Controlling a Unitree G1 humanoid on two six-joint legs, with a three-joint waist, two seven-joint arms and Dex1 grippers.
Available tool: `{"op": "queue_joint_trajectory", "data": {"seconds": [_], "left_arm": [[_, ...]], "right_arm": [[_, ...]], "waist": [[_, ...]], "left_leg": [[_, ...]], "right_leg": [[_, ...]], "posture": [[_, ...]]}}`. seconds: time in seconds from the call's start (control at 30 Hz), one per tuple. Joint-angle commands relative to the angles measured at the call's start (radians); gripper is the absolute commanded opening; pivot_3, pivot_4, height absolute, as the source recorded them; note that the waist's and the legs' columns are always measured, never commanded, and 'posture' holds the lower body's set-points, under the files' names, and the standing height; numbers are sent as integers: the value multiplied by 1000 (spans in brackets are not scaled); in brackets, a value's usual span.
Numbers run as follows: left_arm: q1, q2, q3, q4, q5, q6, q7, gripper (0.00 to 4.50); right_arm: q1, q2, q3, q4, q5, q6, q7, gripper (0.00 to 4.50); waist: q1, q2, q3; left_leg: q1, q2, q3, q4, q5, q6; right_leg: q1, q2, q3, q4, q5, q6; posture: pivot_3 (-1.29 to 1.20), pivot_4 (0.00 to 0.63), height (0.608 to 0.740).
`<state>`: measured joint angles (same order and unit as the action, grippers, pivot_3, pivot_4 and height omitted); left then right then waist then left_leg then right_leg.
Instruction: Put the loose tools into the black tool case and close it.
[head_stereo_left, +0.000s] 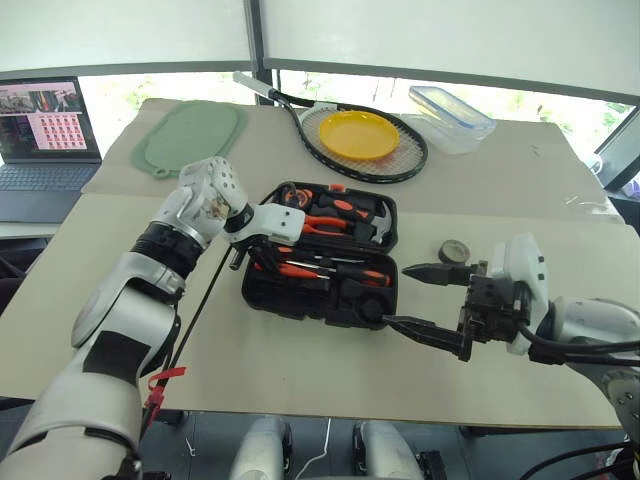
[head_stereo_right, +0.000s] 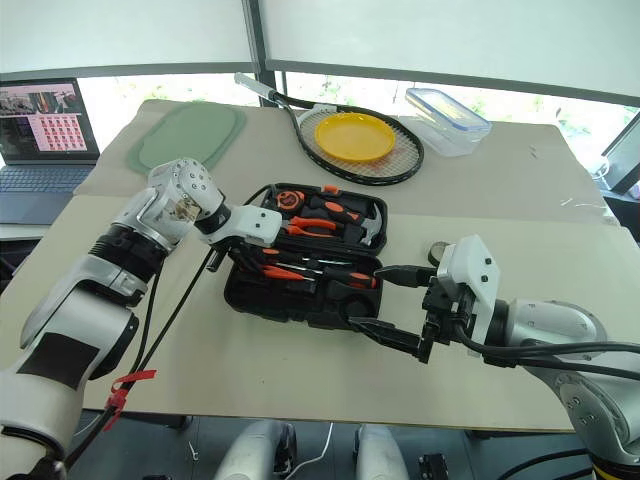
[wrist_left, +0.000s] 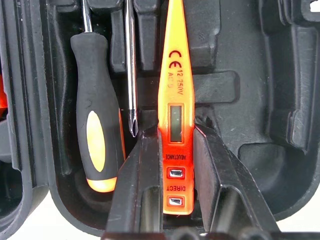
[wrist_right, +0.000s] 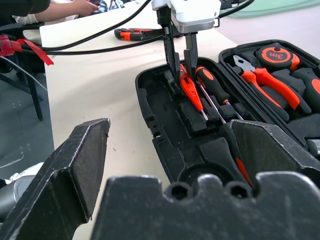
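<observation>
The black case (head_stereo_left: 322, 257) lay open near the middle of the bench (head_stereo_left: 300, 370), its lid half toward the far edge holding pliers (head_stereo_left: 322, 223), a hammer (head_stereo_left: 375, 228) and a tape measure (wrist_right: 274, 53). In the near half, a black-and-orange screwdriver (wrist_left: 95, 135) already sat in its recess beside a bare steel shaft (wrist_left: 131, 70). The left pincer (wrist_left: 176, 150) was clenched on the slim orange tester (wrist_left: 175, 105), holding it by its butt end with the tip pointing into the near half, low over the moulded recesses at the case's left end; whether the tester had seated could not be told. One more orange-and-black tool (wrist_right: 136, 34) lay loose on the bench beyond the case's left end, well apart from it. The right pincer (head_stereo_left: 430, 300) hovered wide open and empty just off the case's right end, touching nothing. By these views the packing looked partly done: the tester awaited release, the stray tool awaited collection, and the lid stood unclosed.
</observation>
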<state>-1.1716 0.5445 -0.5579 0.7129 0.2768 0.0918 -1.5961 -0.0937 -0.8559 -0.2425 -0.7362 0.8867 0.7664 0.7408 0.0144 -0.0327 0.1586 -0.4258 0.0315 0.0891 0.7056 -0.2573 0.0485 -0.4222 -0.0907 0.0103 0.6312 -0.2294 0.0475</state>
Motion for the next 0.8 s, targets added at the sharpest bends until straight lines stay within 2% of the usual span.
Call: {"op": "queue_joint_trajectory", "data": {"seconds": [0.03, 0.1, 0.13, 0.17, 0.27, 0.3, 0.47, 0.67, 0.8], "left_arm": [[16, -2, 0, 7, 21, 13, 9, 414], [22, 3, 6, -16, 5, 29, -13, 414], [23, 5, 8, -24, -1, 34, -18, 1414], [24, 5, 12, -29, -4, 40, -18, 1579], [24, 22, 25, -63, -34, 41, -18, 2801], [21, 43, 22, -80, -61, 44, -18, 3002], [22, 156, 14, -173, -197, 79, -18, 3002], [87, 257, 78, -270, -365, 120, -18, 3002], [177, 222, 181, -301, -412, 117, 29, 2097]], "right_arm": [[-16, -1, -4, -10, 4, -20, -2, 4500], [-18, 2, -2, -9, 5, -20, -3, 4500], [-18, 3, -1, -9, 6, -21, -3, 4500], [-19, 4, 0, -8, 6, -21, -3, 4500], [-14, 6, 0, -6, 5, -23, -2, 4500], [-11, 7, 1, -2, 10, -18, -3, 4500], [5, 10, 18, 20, -6, -25, 13, 4500], [-5, 4, 17, 37, -8, -21, 21, 4500], [-1, -2, 11, 33, -6, -17, 24, 4500]], "waist": [[0, 0, 0], [0, 0, 0], [-1, 0, 0], [-2, 0, 0], [-2, 0, 0], [-2, 0, 0], [-6, 0, 0], [-3, 0, 0], [0, 0, 0]], "left_leg": [[0, 0, 0, 0, 0, 0], [1, 0, 0, 0, 0, 0], [1, 0, 0, 0, 0, 0], [1, 0, 0, 0, 0, 0], [0, 0, 0, 0, 0, 0], [0, 0, 0, 0, 0, 0], [0, 1, 0, 0, 0, 0], [0, 1, 1, 0, 0, 0], [0, 1, 0, 0, 0, 0]], "right_leg": [[0, 0, 0, 0, 0, 0], [0, 0, 0, 1, 0, 0], [0, 0, 0, 1, 0, 0], [0, 0, 0, 1, 0, 0], [0, 0, 1, 0, 0, 0], [-1, 0, 1, 0, 0, 0], [-2, 1, 1, 0, 0, 0], [-1, 0, 1, 1, 0, 0], [-1, 0, 1, 0, 0, 0]], "posture": [[0, 150, 738], [0, 150, 738], [0, 150, 738], [0, 150, 738], [0, 150, 738], [0, 150, 738], [0, 150, 738], [0, 150, 738], [0, 150, 738]]}}
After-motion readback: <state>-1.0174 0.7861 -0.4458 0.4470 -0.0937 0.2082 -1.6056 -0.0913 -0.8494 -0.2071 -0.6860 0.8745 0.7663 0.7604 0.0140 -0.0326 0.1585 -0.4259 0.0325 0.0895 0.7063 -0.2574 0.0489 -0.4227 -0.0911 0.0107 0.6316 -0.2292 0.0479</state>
